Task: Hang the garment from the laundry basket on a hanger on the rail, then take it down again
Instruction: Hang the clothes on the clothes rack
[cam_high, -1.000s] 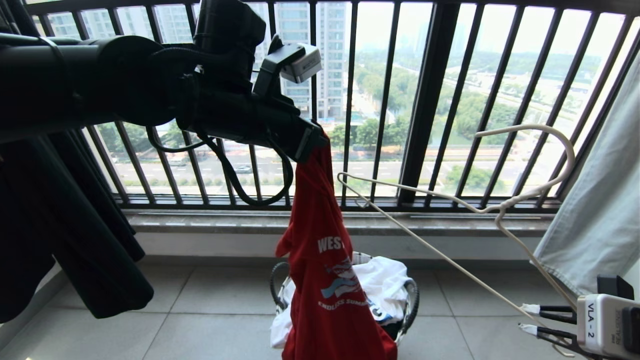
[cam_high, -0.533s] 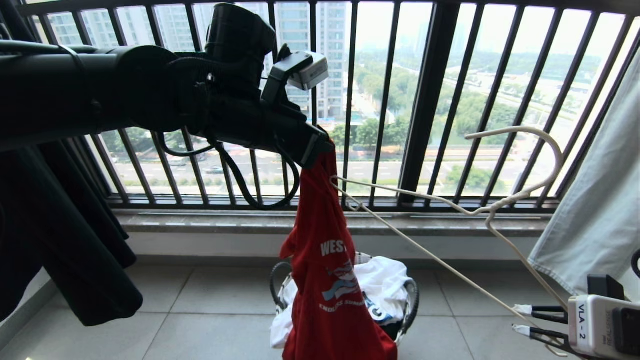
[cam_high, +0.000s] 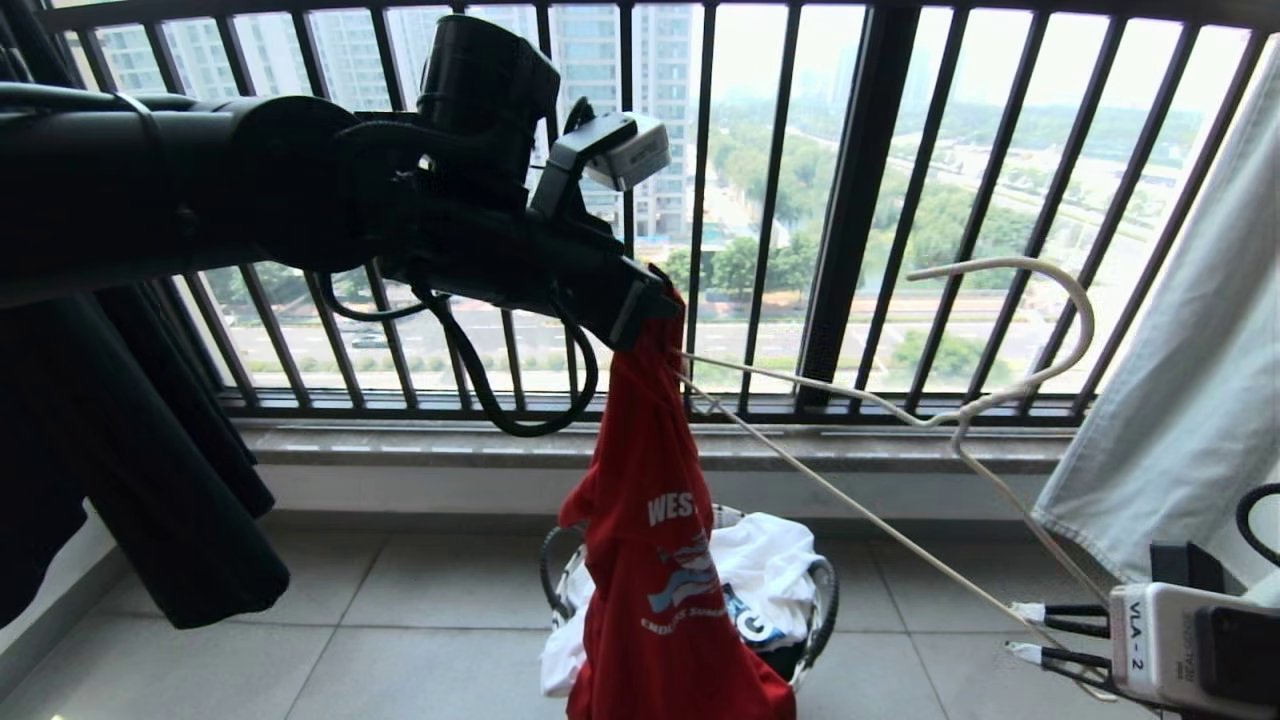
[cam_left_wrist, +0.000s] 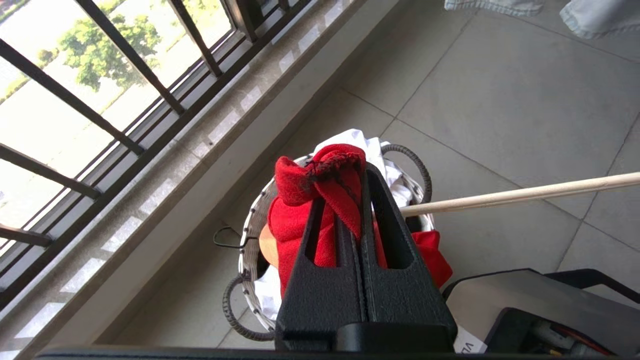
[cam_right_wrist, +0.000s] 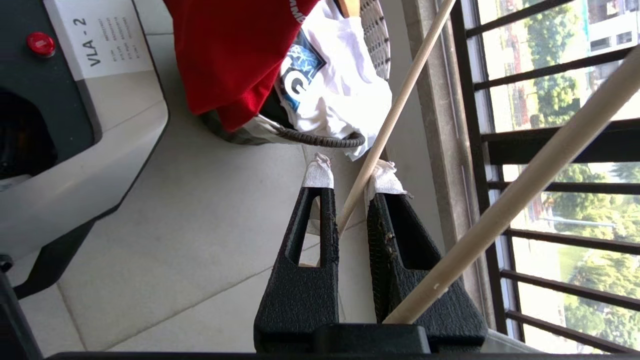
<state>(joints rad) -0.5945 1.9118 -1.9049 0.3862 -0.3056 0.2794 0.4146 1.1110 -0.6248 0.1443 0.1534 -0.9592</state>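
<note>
Red cotton garment bunched in clenched left gripper, thin wire hanger pinched by right gripper, woven basket below.

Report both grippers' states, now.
Left gripper: jaws shut on the red shirt, held up over the basket.
Right gripper: jaws shut on the white hanger.
</note>
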